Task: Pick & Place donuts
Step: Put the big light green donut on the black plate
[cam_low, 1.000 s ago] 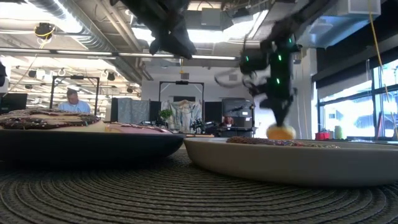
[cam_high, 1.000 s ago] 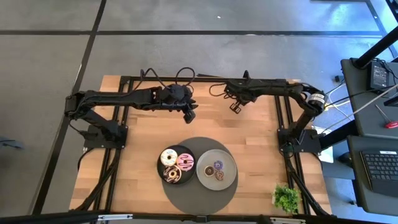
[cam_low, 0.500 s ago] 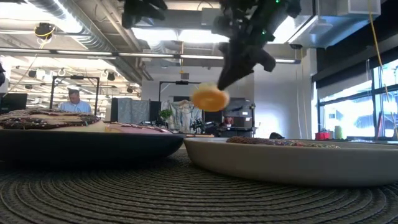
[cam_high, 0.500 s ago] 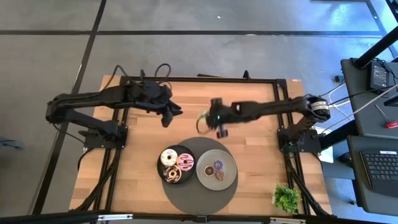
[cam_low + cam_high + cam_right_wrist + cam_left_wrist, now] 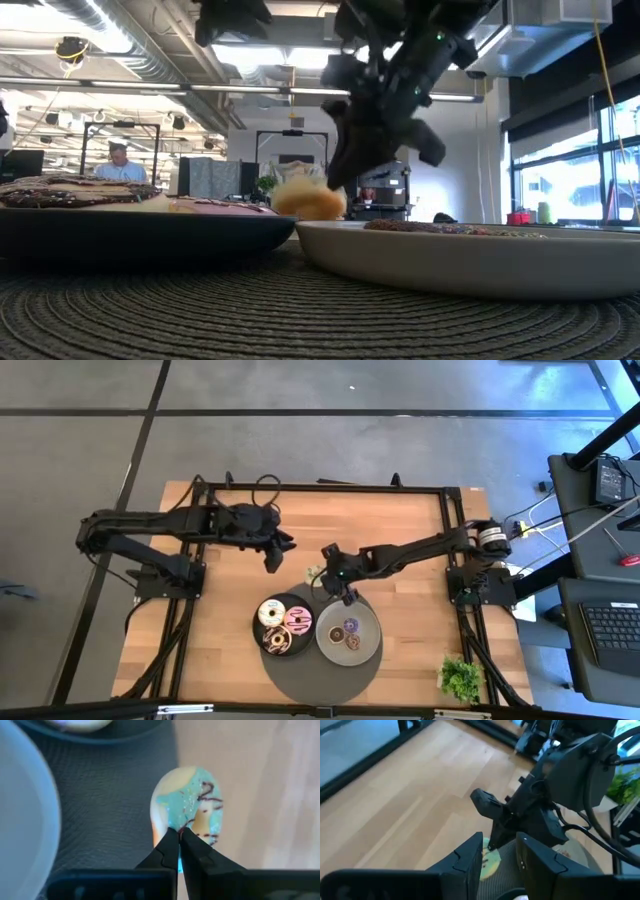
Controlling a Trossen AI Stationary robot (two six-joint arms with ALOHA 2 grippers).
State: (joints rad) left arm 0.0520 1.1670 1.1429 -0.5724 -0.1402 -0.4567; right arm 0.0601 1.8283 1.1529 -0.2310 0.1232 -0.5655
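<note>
Hanging roughly flat from the closed right claw (image 5: 179, 836), green donut (image 5: 192, 805), icing facing up.

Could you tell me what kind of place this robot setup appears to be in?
Probably an open-plan lab or office workshop: exposed ceiling ducts, a person seated at the back, and a side desk with a keyboard beside the wooden table.

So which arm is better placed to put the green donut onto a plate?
The right arm. Its claw is already shut on the green donut, by the mat's edge close to the grey plate. The left claw hangs open over bare table, holding nothing.
</note>
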